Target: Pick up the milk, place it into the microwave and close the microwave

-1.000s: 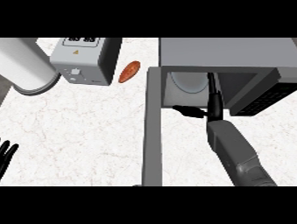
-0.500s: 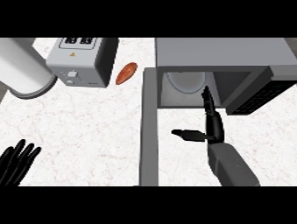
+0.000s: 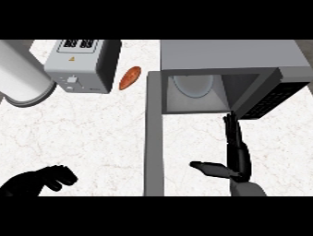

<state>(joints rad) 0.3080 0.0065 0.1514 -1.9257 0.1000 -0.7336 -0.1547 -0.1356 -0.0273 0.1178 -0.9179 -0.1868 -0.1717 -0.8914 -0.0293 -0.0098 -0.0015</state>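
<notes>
The grey microwave [image 3: 230, 55] stands at the upper right, and its door [image 3: 153, 138] swings out toward me, seen edge-on as a long grey strip. Inside the cavity lies a pale rounded shape [image 3: 193, 86]; I cannot tell whether it is the milk. No milk shows anywhere on the counter. My right hand [image 3: 235, 147] is open just in front of the cavity's mouth, fingers straight and pointing at it, thumb spread to the left, holding nothing. At the bottom left, my left hand [image 3: 39, 180] is curled with nothing in it.
A grey toaster [image 3: 84, 64] stands at the upper left, with an orange-red food item [image 3: 129, 78] beside it. A large white cylinder [image 3: 15, 76] leans in from the far left. The white marble counter [image 3: 90, 133] spreads between my left hand and the door.
My right hand has drawn back out of the microwave toward me, still open. My left hand has come further into view and curled its fingers.
</notes>
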